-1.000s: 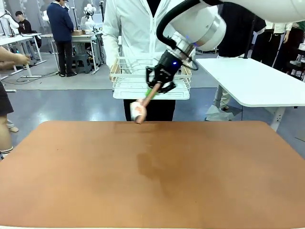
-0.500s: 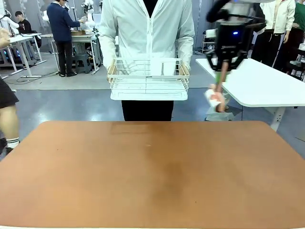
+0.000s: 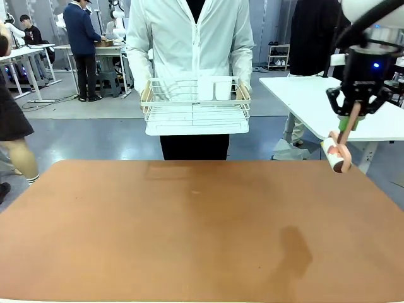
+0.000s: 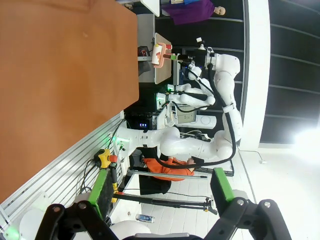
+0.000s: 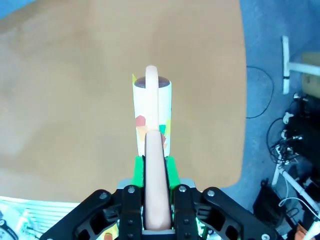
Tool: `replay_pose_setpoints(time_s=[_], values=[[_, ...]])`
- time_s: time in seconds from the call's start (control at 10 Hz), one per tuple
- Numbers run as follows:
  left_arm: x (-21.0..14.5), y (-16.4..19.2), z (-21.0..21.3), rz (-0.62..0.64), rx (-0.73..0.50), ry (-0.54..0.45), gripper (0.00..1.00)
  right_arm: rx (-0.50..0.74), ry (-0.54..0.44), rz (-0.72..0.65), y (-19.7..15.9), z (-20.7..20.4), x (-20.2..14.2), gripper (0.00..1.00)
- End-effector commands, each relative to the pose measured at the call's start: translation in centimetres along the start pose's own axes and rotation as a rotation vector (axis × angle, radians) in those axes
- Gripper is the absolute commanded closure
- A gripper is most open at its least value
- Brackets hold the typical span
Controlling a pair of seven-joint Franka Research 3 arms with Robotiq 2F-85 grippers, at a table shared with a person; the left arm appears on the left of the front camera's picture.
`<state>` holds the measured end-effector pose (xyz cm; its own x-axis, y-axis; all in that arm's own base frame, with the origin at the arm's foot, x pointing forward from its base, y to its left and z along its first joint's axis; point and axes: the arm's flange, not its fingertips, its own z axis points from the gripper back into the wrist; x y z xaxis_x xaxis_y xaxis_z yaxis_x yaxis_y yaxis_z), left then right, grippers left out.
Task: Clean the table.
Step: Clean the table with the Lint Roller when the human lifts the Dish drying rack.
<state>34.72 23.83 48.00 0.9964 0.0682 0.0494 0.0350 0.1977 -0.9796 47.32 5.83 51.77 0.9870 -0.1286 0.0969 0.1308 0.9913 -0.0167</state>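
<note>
The table (image 3: 158, 233) has a bare reddish-brown top across the front view. My right gripper (image 3: 351, 120) hangs above its far right corner, shut on the pale pink handle of a lint roller (image 3: 334, 158). The roller's white head points down, level with the table's edge and off its surface. In the right wrist view the right gripper (image 5: 154, 172) clamps the handle, and the lint roller (image 5: 152, 107) hangs over the table (image 5: 65, 100), with bits of colour stuck to it. My left gripper (image 4: 160, 200) is open with nothing between its green pads, off the table's (image 4: 60, 75) side.
A person in a white jacket stands at the far edge holding a white wire rack (image 3: 196, 107) with a white container in it. A white-topped table (image 3: 315, 101) stands behind on the right. Another person passes at the left edge. Cables and equipment (image 5: 290, 150) lie on the floor.
My right arm has swung from in front of the rack at the far middle over to the far right corner, carrying the lint roller. Its shadow on the tabletop moved right too.
</note>
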Motion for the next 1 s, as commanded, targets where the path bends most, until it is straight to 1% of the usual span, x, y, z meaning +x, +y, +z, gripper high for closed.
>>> replay_pose_setpoints(time_s=[0.0,0.1,0.2,0.9], values=[[-0.28,-0.15,0.13,-0.005,-0.009,0.0,0.0,0.052,-0.065,0.038,-0.87,-0.53,-1.64,0.79],[-0.28,-0.15,0.13,-0.005,-0.009,0.0,0.0,0.074,-0.082,0.046,-0.45,-0.77,-1.12,0.79],[-0.28,-0.15,0.13,-0.005,-0.009,0.0,0.0,0.011,-0.02,-0.003,-0.94,-0.37,-0.8,0.79],[-0.28,-0.15,0.13,-0.005,-0.009,0.0,0.0,0.011,-0.02,-0.003,-0.94,-0.37,-0.8,0.79]])
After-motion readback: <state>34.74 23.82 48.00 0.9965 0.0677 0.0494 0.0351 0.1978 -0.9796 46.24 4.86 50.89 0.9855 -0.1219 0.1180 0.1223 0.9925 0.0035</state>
